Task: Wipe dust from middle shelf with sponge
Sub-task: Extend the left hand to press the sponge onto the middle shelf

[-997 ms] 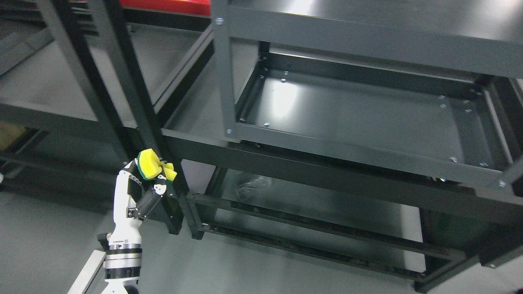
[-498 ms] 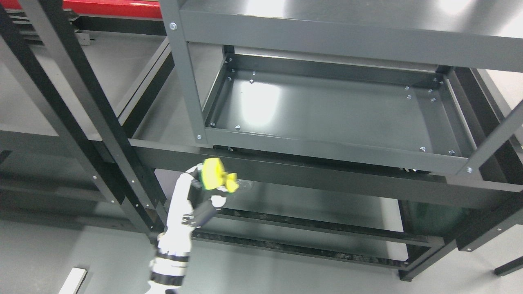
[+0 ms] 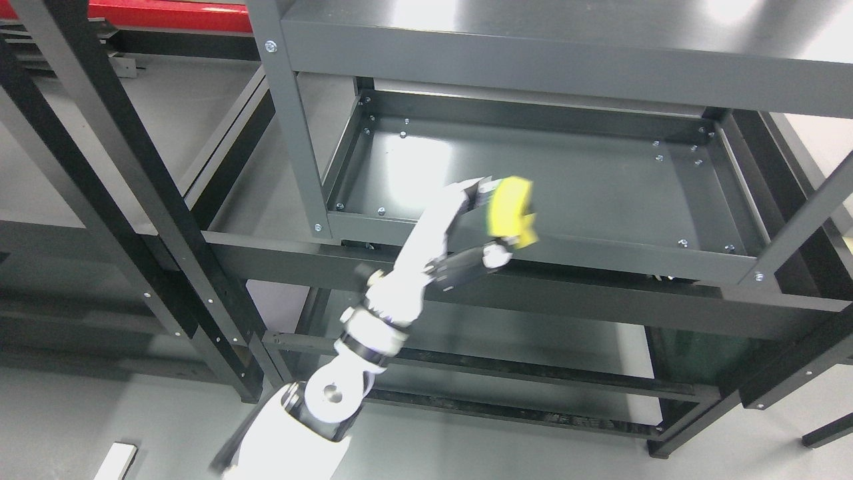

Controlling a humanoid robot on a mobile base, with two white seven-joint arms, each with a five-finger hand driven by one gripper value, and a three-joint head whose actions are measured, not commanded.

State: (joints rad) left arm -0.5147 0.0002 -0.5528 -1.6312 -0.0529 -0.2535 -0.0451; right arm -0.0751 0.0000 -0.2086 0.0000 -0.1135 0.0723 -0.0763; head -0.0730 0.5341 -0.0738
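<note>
Observe the left hand [image 3: 476,223]: its fingers are curled and clamped on the yellow sponge [image 3: 510,208], with a thin green layer showing on the side facing the palm. The sponge is pinched between the upper fingers [image 3: 472,193] and the thumb below it, and stands on edge. You will find the sponge over the front rail [image 3: 600,253] of the middle shelf [image 3: 566,180], toward the shelf's 6 o'clock edge and left of its centre. Whether the sponge touches the shelf surface cannot be determined from the head view. The left arm [image 3: 393,300] enters from 7 o'clock and runs toward 1 o'clock, crossing the dark crossbeam [image 3: 633,300] below the shelf. The right hand is not in view.

Compare with the frame half a second earlier: the sponge was then in front of the crossbeam, near the lower tier at the shelf's 7 o'clock. It has since been raised and carried toward 2 o'clock, over the front rail. The grip on the sponge is unchanged. The camera view has shifted only slightly.
</note>
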